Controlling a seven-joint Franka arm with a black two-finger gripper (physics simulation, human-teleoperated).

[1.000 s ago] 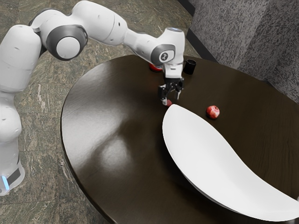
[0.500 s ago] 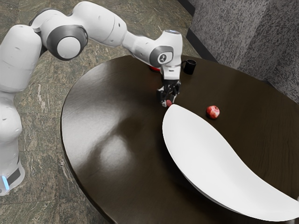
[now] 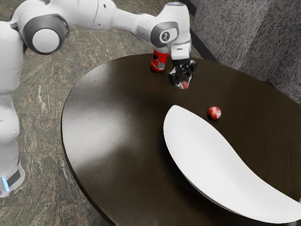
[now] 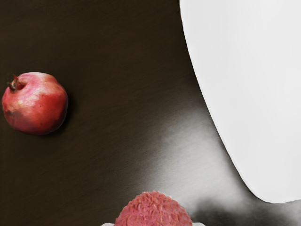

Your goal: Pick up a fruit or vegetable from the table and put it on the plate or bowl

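- Table (image 3: 117,132): round, dark, glossy top; bears everything else listed.
- Arm (image 3: 117,21): white, jointed; enters from the exterior view's upper left and reaches over the far part of the table.
- Plate (image 3: 211,155): white, very large, shallow; lies on the table toward the exterior view's right, its pointed far end below the hand and slightly to the left of it in that view.
- Can (image 3: 158,61): red, upright, near the table's far edge, just to the exterior view's left of the hand; no part in the task.
- Gripper (image 3: 184,84): black, two-fingered, pointing down; closed narrow on a small red fruit; hangs well above the tabletop, not over the plate.
- Pomegranate (image 3: 214,112): red, with its crown showing; rests on the table just beside the plate's far rim; untouched.
- Lychee (image 4: 153,212): pink-red, bumpy skin; the task's thing; pinched between both fingers, clear of the table, directly under the wrist camera.
- Step in hand, by judgement: pick done, carry toward the plate.
- Next move, by judgement: travel across to a spot above the plate's white surface, then a descent and a release low enough that the round fruit does not roll off the shallow rim.
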